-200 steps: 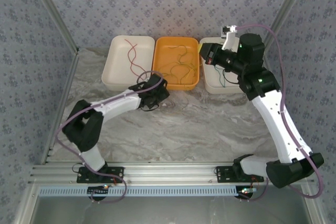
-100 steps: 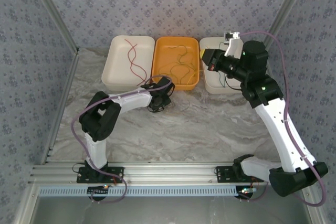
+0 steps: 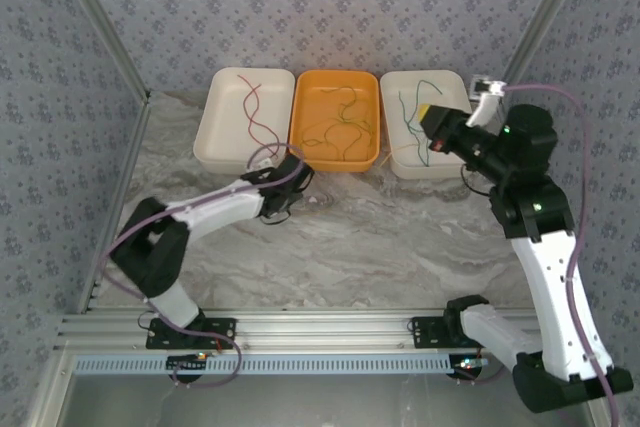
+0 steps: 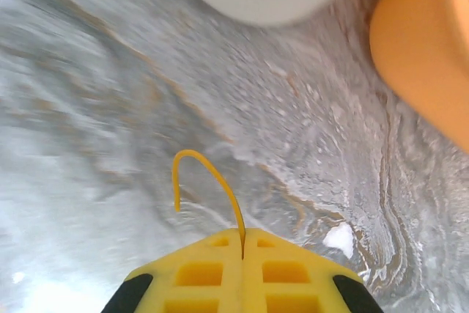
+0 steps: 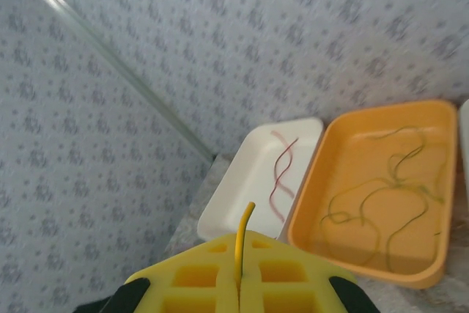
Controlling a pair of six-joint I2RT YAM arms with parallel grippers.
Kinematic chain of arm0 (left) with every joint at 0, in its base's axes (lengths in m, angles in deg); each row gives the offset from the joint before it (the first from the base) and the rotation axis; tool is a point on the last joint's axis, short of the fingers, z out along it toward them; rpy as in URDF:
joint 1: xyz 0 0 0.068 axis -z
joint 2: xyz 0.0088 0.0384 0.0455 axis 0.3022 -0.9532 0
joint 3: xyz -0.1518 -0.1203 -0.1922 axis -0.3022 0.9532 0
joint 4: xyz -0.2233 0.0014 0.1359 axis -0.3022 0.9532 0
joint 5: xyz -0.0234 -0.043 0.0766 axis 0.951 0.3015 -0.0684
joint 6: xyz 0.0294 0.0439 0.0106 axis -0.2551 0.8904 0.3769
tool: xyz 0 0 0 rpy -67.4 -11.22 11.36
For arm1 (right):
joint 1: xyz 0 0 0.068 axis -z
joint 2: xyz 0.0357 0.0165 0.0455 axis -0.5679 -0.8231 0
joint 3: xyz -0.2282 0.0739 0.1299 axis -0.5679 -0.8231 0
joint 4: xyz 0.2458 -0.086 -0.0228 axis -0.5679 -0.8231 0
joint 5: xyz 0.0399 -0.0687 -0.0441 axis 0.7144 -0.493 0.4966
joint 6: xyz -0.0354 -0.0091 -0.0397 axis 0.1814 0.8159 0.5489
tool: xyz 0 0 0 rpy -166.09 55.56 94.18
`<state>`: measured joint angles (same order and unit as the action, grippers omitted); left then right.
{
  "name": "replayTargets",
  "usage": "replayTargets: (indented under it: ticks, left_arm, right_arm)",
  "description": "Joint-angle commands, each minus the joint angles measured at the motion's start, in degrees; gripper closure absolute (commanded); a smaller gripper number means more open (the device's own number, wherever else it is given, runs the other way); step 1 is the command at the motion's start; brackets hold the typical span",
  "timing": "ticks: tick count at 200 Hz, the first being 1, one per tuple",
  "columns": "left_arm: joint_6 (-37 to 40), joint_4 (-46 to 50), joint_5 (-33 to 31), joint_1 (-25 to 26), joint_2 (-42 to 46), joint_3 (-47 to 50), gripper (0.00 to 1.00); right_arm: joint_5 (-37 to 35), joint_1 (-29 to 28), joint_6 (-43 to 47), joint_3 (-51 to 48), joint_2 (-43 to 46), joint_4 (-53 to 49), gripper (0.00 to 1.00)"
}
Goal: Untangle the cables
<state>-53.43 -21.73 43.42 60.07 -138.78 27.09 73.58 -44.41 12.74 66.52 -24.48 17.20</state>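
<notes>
Two dark red cables (image 3: 252, 112) lie in the left white tray (image 3: 218, 137). A tangle of green and yellow-orange cables (image 3: 340, 127) sits in the orange tray (image 3: 368, 157), also seen from the right wrist as the tangle (image 5: 381, 203). A green cable (image 3: 412, 112) lies in the right white tray (image 3: 455, 87). My left gripper (image 3: 288, 175) hovers low over the table by the trays' near edges, shut on a yellow-orange cable end (image 4: 209, 174). My right gripper (image 3: 432, 127) is raised over the right tray, shut on a yellow-orange cable end (image 5: 244, 229).
The three trays stand side by side at the back of the marble table (image 3: 380, 237). Patterned walls close in the back and both sides. A metal rail (image 3: 320, 332) with the arm bases runs along the near edge.
My right arm has swung right and toward the front, uncovering the right white tray. My left gripper has shifted slightly left along the trays' near edge.
</notes>
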Motion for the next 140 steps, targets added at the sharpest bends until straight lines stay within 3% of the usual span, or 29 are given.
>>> replayTargets:
  ticks: [1, 30, 140]
  left_arm:
    - [-1.7, 5.4, -8.4, -0.4, 7.4, 5.5, 1.00]
    - [-1.2, 3.5, -8.9, -1.2, 16.2, 13.4, 1.00]
    - [-1.8, 2.9, -5.7, 3.1, 25.3, 23.1, 1.00]
  right_arm:
    - [1.9, 5.6, -0.5, 2.8, 1.4, -1.3, 1.00]
    - [5.5, 11.5, -3.6, 5.8, 0.1, 1.1, 1.00]
    - [3.9, 10.9, -9.6, 16.0, -12.2, 13.6, 1.00]
